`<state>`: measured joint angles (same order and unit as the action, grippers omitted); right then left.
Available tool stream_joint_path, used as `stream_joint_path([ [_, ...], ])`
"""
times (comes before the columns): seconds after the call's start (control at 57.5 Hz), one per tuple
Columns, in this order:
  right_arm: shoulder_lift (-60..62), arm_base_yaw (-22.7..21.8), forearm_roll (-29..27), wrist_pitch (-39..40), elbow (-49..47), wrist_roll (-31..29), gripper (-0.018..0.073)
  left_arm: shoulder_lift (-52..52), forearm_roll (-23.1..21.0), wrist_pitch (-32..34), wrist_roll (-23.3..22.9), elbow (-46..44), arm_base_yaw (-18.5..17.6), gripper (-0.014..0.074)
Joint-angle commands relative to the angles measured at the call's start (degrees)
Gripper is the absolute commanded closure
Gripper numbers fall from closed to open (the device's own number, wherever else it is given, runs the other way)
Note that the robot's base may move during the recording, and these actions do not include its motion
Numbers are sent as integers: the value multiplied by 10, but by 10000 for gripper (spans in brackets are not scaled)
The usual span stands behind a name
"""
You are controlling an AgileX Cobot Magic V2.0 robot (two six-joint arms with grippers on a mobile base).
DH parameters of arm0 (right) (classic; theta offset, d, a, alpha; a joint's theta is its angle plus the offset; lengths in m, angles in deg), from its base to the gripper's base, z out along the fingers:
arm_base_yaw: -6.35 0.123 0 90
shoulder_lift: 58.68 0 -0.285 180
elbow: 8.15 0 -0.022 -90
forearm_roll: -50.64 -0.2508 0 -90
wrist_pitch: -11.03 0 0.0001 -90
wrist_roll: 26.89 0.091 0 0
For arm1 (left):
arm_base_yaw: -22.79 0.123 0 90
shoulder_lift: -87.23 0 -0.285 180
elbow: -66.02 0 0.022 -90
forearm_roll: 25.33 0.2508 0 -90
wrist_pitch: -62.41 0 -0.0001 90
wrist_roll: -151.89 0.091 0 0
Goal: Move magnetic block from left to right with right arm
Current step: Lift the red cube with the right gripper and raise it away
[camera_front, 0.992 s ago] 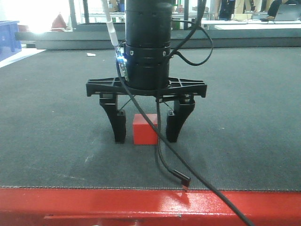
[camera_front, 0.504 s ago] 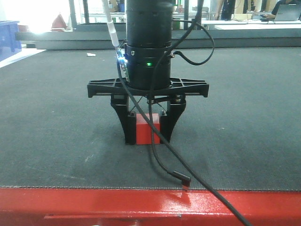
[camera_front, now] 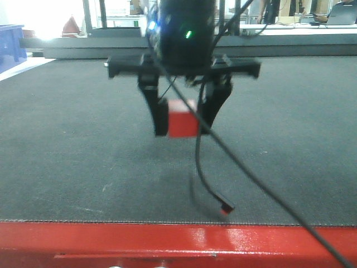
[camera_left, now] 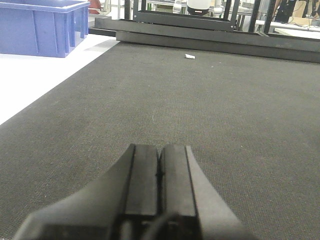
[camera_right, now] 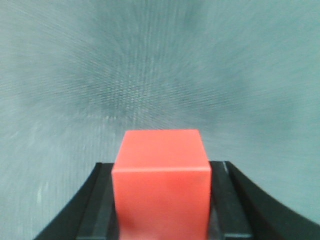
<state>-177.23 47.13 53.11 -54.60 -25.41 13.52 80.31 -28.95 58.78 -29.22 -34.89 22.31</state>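
Above the middle of the dark mat (camera_front: 78, 145), clear of its surface, I hold the magnetic block (camera_front: 183, 119) in my right gripper (camera_front: 183, 129). My fingers (camera_front: 160, 118) press on two opposite side faces, narrowed to the cube's width, with their tips about level with its bottom face. In the right wrist view the block fills the gap between the pads. A black cable (camera_front: 207, 187) dangles beside it toward the mat's red front edge (camera_front: 111, 240). My left gripper (camera_left: 159, 185) sits well above the mat, fingers pressed together with nothing between them.

One magnetic block (camera_front: 183, 118), one blue crate (camera_left: 40, 27)
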Motion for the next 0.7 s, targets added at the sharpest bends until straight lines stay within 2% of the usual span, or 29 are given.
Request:
stream_joint_path([
  [0.0,73,-8,27,21,18,-11,326,3,-4,49,-1,5,0,713],
  [0.157,145,-32,31,77,106,-27,326,3,-4,49,-1,5,0,713],
  [0.331,237,-73,31,150,226,-101,326,3,-4,49,-1,5,0,713],
  [0.678,437,-223,16,293,422,-245,326,3,-4,49,-1,5,0,713],
])
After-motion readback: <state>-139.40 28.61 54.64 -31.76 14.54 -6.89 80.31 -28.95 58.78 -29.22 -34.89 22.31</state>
